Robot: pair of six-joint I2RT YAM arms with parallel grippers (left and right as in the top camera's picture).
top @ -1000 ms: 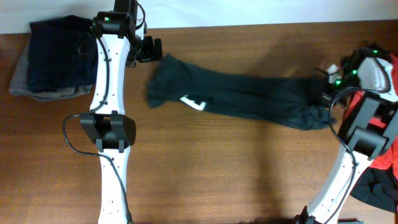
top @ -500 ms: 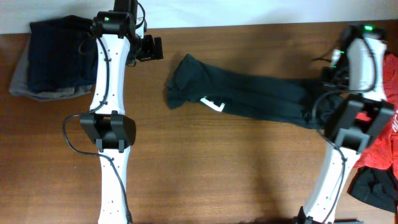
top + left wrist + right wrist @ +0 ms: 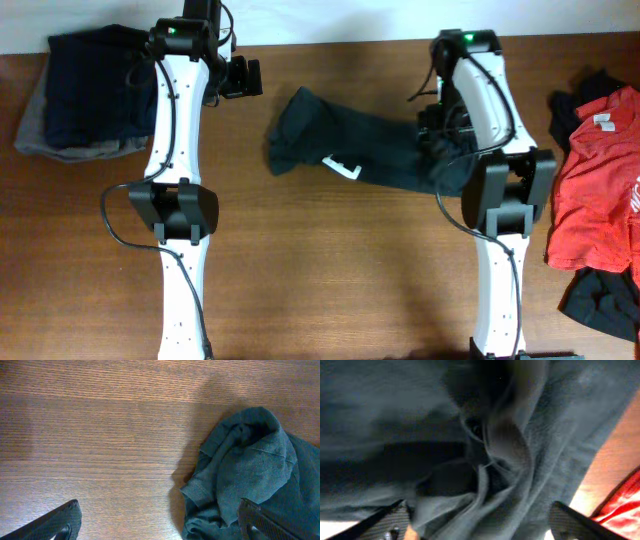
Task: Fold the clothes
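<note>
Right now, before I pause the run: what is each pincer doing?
Left pincer: open, holding nothing, beside the dark green cloth garment.
Right pincer: open, spread wide over that garment's bunched folds.

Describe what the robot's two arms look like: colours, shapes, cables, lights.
Both the left arm and right arm have slim white links joined by chunky black joint housings. Thin black cables loop alongside. A green light glows near each wrist. The fingers are dark.

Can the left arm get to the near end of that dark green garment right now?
Probably yes: the left gripper is open, and only bare table lies between it and the dark green garment.
</note>
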